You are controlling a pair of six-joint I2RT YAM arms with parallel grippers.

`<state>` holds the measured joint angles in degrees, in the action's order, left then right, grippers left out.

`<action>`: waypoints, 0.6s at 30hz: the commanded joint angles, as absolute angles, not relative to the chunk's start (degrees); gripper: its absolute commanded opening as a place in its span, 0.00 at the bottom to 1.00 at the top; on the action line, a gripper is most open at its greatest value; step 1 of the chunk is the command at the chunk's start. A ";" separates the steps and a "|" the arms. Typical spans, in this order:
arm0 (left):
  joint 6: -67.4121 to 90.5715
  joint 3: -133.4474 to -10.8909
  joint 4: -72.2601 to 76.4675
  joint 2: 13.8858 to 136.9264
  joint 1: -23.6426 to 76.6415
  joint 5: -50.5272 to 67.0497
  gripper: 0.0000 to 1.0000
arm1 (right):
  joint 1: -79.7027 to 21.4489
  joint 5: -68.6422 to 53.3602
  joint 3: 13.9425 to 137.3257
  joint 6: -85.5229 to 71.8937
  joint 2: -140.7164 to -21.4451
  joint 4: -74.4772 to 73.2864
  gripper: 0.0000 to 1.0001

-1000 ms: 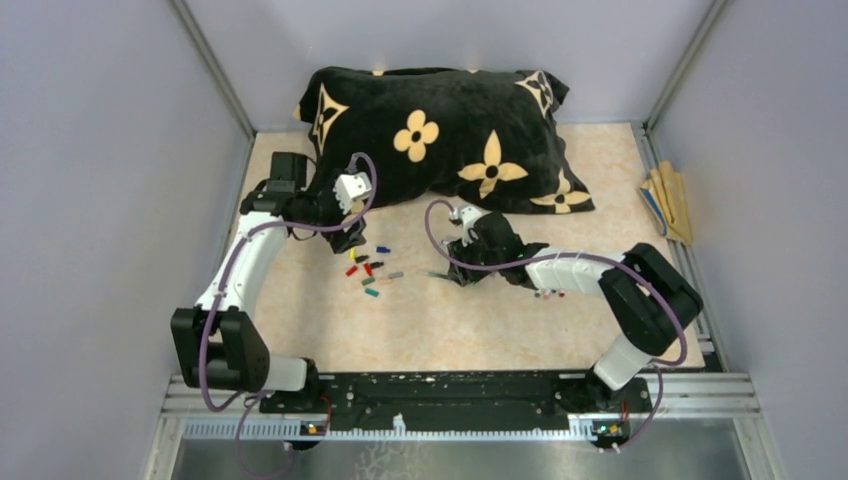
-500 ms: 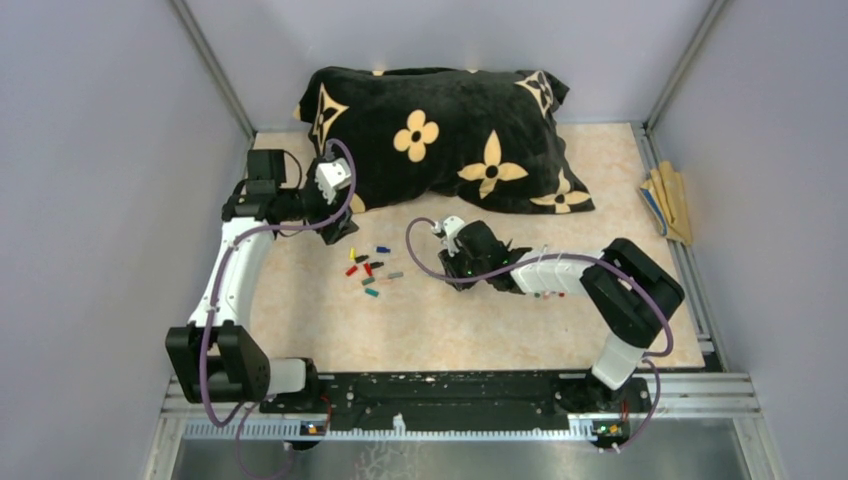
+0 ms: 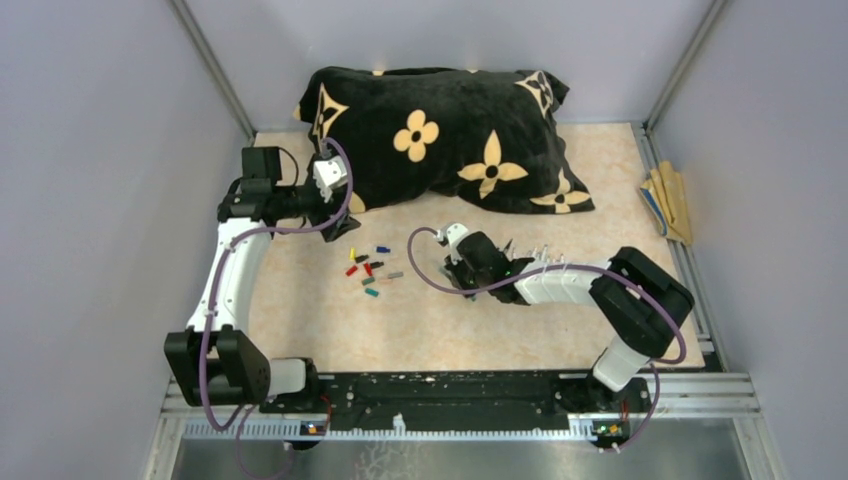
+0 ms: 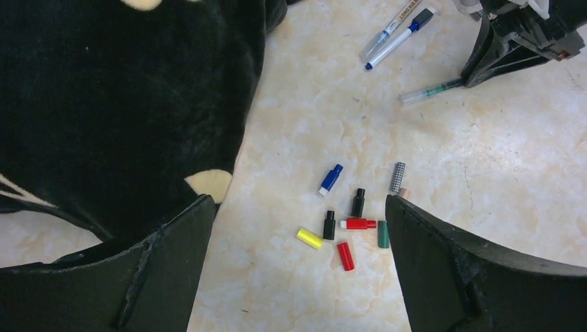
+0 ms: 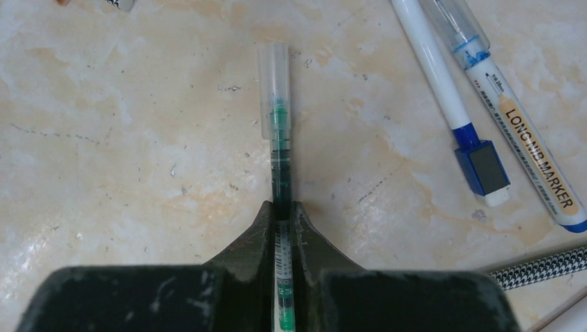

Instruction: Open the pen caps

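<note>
Black pillow (image 3: 440, 140) w/ tan flower print at back of marbled table (image 3: 430, 330); folded tan cloth (image 3: 668, 203) far right.

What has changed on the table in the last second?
The open left claw rose near the small loose coloured plastic caps, beside the black flower-patterned pillow. The right claw, shut on the thin green-ink pen, shifted slightly toward the near edge. Caps and pillow stayed put.
</note>
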<state>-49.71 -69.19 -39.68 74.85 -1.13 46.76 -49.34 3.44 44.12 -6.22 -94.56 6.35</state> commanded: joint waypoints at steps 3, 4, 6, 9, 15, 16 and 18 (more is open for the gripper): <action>-61.35 -64.76 -43.55 71.44 -0.94 51.11 0.99 | -49.78 -2.03 47.41 -9.11 -89.36 2.74 0.00; -62.35 -63.71 -43.59 70.93 -0.59 50.81 0.99 | -49.81 -3.28 48.20 -9.65 -88.90 2.23 0.00; -64.47 -61.92 -43.64 70.04 1.02 49.34 0.99 | -49.75 -5.82 49.68 -10.59 -88.29 1.31 0.00; -68.05 -59.42 -44.01 68.51 4.98 44.05 0.99 | -49.53 -9.76 52.49 -11.91 -87.94 -1.18 0.00; -76.14 -55.34 -43.06 65.28 11.38 36.60 0.99 | -48.28 -17.43 57.63 -14.96 -88.03 -5.88 0.00; -77.09 -54.74 -42.60 64.87 12.15 35.82 0.99 | -48.03 -18.72 58.06 -15.56 -88.02 -6.29 0.00; -79.25 -54.08 -42.12 64.18 13.57 34.76 0.99 | -47.58 -21.18 58.82 -16.46 -88.03 -6.98 0.00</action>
